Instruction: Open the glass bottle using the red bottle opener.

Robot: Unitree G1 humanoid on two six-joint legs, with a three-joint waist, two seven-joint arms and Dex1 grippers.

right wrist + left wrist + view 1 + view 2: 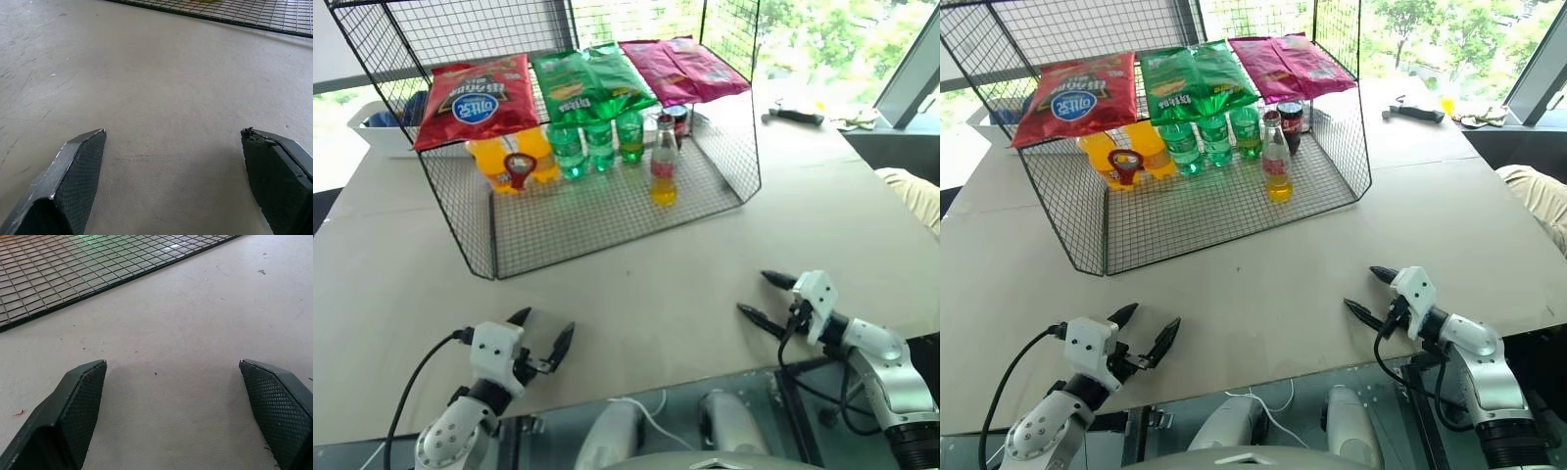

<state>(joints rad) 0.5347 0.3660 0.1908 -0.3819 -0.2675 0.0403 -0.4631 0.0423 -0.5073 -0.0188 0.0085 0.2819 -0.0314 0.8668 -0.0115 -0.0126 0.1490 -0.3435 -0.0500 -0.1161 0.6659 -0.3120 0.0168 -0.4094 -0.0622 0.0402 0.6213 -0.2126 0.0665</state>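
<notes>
Left eye view: the glass bottle (664, 163) is seen upright on the floor of the wire rack (607, 220), just beside the green plastic bottles (598, 140), while the red bottle opener (518, 168) is propped against the orange plastic bottles (509, 157) further left. Both the left gripper (546, 338) and the right gripper (766, 296) are held low over the bare table (636, 294), fingers spread wide and nothing grasped. No step has been started yet, it is judged; a reach into the rack is called for next.
</notes>
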